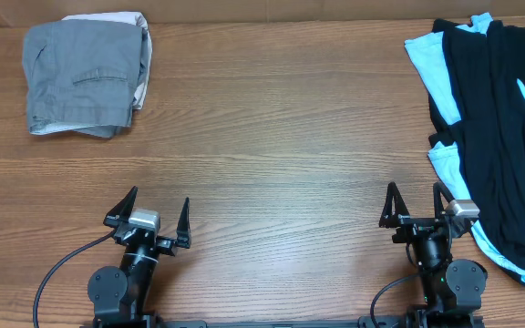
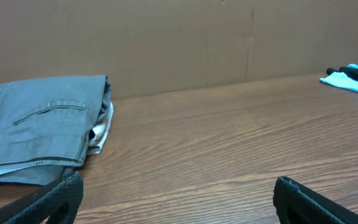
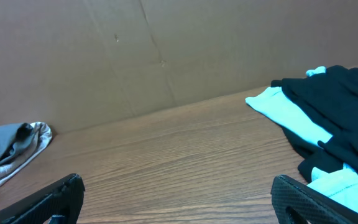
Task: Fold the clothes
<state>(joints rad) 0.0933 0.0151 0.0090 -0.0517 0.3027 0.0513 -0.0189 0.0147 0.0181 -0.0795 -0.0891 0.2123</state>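
Left pincer (image 1: 160, 197) sat parked in the air over the near edge of the table (image 1: 281, 137), jaws spread wide with nothing between them. Its own camera confirmed it, both dark fingers (image 2: 48, 200) framing bare wood.

Up in the far-left corner lay the grey folded stack (image 1: 80, 77), trousers or shorts squared off on top, with a pale garment (image 1: 141, 50) peeking out beneath on the right side. Neatly stacked and well apart from everything else, that looked like the finished pile, tucked out of the way so the middle was free for work. And the middle was just that: a broad stretch of wood, the obvious folding ground.

Moving across, right pincer (image 1: 415, 193) mirrored its partner, raised over the near edge, jaws fully apart and gripping nothing, with the clothes just beside it.

Over on the right sprawled the unfolded heap (image 1: 499, 137), black cloth draped over light blue cloth (image 1: 419, 53), running from the far edge nearly to the near one. How many pieces were tangled in there, I could not tell.

My read: one batch done, the bulk to go. The next move, I judged, belonged to the right arm, sitting closest to the heap. A pinch on an outer blue edge looked the cleaner grab, since the black layers overlapped and a deep bite could drag two garments out together.
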